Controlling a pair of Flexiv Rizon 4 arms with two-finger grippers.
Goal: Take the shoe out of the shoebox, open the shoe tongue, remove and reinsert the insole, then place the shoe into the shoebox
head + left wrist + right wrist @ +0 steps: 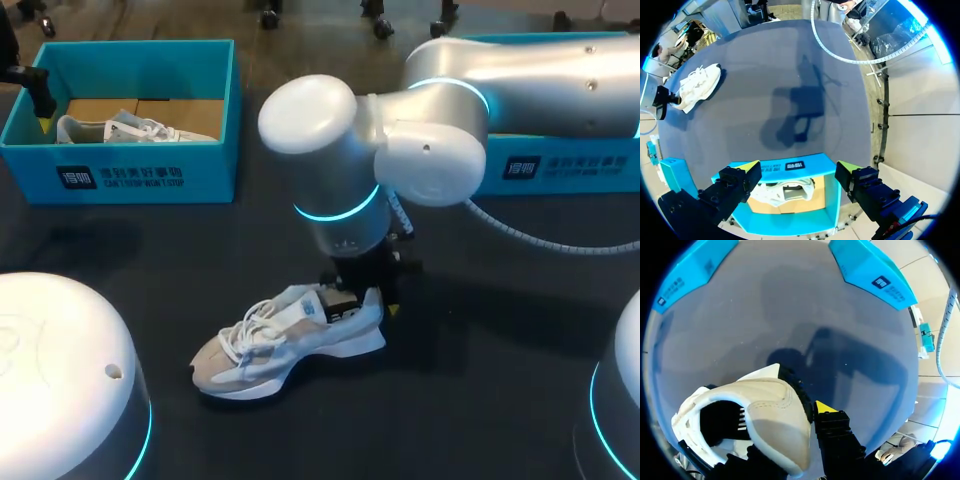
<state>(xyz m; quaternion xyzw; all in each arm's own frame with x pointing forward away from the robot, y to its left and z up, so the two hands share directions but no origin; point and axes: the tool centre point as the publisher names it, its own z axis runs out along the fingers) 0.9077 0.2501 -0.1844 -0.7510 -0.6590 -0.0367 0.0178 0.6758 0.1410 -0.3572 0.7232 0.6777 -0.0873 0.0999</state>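
Shoe (290, 338) sat on the table (500, 400), out of the shoebox (140, 178), right gripper (358, 292) clamped on its heel and left gripper (797, 169) spread open over the box, so only removal looked done; tongue, insole and reboxing were left.

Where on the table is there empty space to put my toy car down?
The widest bare patch lies between the left shoebox and the loose shoe. More bare table lies between the shoe and the right arm's base. It is crowded around the shoe's heel, where the right hand grips it.
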